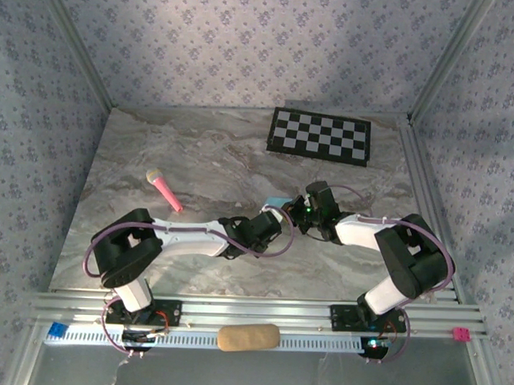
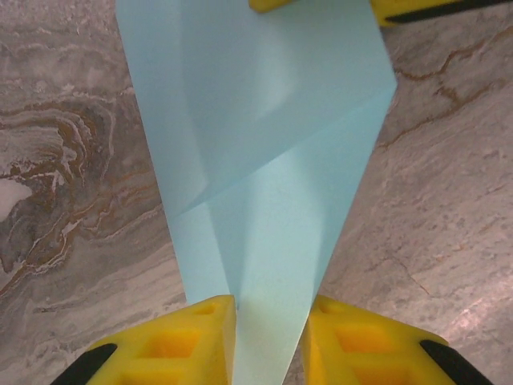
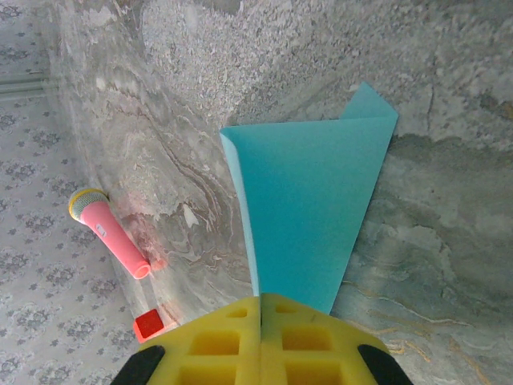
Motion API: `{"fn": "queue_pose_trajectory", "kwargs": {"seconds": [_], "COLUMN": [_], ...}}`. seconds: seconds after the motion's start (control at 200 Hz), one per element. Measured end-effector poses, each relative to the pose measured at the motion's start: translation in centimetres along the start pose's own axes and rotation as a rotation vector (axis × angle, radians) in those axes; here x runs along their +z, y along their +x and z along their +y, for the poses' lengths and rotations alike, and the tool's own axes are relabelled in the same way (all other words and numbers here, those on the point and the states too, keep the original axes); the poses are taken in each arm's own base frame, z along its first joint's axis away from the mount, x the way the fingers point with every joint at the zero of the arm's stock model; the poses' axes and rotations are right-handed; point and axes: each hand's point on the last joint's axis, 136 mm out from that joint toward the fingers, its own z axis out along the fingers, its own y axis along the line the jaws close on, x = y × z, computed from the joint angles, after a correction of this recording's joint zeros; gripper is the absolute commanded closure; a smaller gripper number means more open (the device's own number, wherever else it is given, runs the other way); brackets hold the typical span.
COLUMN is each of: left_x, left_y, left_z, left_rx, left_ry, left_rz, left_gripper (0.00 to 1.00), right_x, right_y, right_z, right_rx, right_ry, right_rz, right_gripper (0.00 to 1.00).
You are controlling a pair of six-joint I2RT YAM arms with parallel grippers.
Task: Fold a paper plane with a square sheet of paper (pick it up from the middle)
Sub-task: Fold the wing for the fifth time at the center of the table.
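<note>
In the top view the two arms meet just past the middle of the marble tabletop point(image 1: 157, 147). The light blue paper sheet point(image 2: 272, 160) sits there between the two gripper heads, folded and no longer square. From the left wrist camera it runs from 12 o'clock down to 6 o'clock, broad at the far end and tapering to a narrow tip. A slanted fold edge crosses it from 3 o'clock towards 8 o'clock. The left gripper point(image 2: 270, 325) has its yellow fingers point(image 2: 188, 345) spread, one on each side of that narrow tip. The left-hand finger meets the paper's edge, but whether either one presses on it cannot be told. The right gripper point(image 3: 260, 309) has its fingers pressed together, pinching the sheet in the seam between them. The paper fans out from there towards 12 o'clock, with a small corner standing out at 1 o'clock. These fingers also show at 12 to 1 o'clock in the left wrist view, at the far end of the sheet. A pink toy microphone point(image 1: 166, 192) lies on the tabletop at 9 o'clock of the paper, well apart from it. The checkerboard mat point(image 1: 320, 135) lies at 1 o'clock near the back wall. A tan oblong pad point(image 1: 248, 337) rests on the front rail at 6 o'clock.
</note>
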Motion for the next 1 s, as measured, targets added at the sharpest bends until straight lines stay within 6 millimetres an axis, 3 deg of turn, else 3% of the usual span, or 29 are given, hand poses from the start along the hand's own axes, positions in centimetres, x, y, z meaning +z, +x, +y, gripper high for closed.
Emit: {"fn": "queue_pose_trajectory", "kwargs": {"seconds": [0.55,0.999], "left_x": [0.02,0.16], "left_y": [-0.04,0.24], "left_z": [0.34,0.47], "left_rx": [0.000,0.004], "left_ry": [-0.020,-0.029], "left_rz": [-0.003,0.006], "left_gripper": [0.70,0.81], "right_x": [0.00,0.00], "right_y": [0.00,-0.01], "right_z": [0.00,0.00], "right_rx": [0.000,0.000], "right_ry": [0.000,0.000], "right_rz": [0.000,-0.001], "right_gripper": [1.00,1.00]}}
